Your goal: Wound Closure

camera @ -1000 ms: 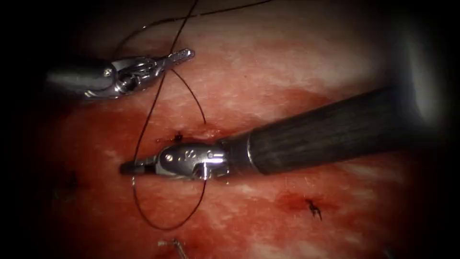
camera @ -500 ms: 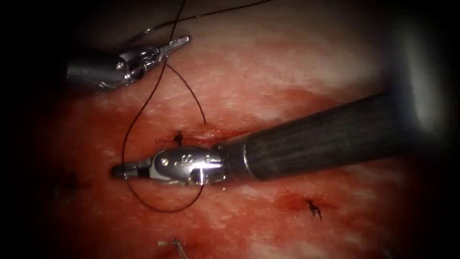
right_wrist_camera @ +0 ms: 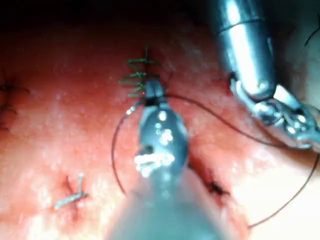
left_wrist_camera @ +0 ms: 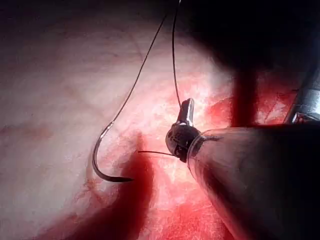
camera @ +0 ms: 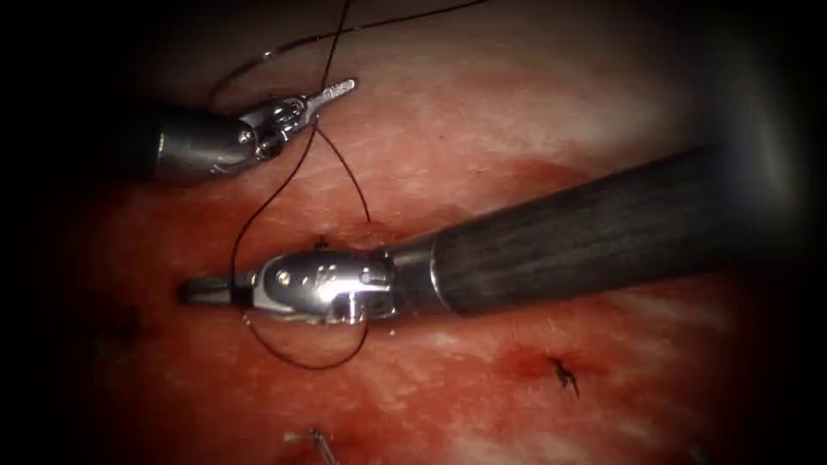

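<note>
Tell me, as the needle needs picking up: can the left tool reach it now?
Probably, but not at once. The needle lies free on the tissue beside the left tool with nothing between them, but that tool's jaws look shut on the thread.

No text, label, brand or number can be read in these pictures. The metal wrist of the right gripper has some small engraved marks, but they are too faint to make out.

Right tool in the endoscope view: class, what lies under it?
Under the right tool a thread loop passes and emerges below its wrist. Its shaft covers part of the tissue, hiding the cut there.
</note>
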Robot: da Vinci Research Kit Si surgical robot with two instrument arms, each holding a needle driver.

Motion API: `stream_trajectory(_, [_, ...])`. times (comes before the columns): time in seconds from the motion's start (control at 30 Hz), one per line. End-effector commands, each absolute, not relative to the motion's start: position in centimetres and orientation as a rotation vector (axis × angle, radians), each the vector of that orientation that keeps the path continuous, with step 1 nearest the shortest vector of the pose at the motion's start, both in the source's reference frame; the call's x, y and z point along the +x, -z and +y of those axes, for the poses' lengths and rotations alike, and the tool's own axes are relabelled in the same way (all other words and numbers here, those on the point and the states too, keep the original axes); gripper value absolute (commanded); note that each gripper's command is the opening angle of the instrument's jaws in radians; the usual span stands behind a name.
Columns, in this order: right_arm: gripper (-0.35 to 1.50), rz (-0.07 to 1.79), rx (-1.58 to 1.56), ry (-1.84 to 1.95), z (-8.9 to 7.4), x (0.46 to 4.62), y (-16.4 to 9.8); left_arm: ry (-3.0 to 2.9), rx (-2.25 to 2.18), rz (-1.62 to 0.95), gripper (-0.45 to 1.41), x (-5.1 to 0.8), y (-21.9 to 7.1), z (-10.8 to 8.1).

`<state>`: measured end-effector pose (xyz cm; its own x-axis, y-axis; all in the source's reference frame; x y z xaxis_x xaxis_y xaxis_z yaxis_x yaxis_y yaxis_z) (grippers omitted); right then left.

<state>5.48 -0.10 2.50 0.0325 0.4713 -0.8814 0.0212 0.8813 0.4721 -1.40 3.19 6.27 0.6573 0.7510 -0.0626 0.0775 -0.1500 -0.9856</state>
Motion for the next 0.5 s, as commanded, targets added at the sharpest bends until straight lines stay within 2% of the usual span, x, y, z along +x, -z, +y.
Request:
stream_trajectory(0.03, [0.1, 1.522, 0.403, -0.366, -0.12, 5.54, -2.53, -0.678, -1.636, -0.691, -0.45, -1.45, -6.34, 3.16])
stream_trajectory(0.07, [0.49, 1.552, 0.393, -0.381, -0.1, 5.53, -2.51, -0.68, -1.636, -0.689, -0.45, -1.44, -6.36, 3.14])
stream_trajectory(0.17, [1.01, 1.551, 0.359, -0.426, -0.04, 5.46, -2.47, -0.685, -1.64, -0.694, -0.45, -1.37, -6.38, 3.08])
stream_trajectory(0.3, [1.04, 1.623, 0.319, -0.503, 0.1, 5.25, -2.37, -0.704, -1.649, -0.697, -0.45, -1.17, -6.44, 2.89])
stream_trajectory(0.5, [1.06, 1.629, 0.245, -0.557, 0.22, 5.08, -2.33, -0.705, -1.66, -0.692, -0.45, -0.99, -6.5, 2.71])
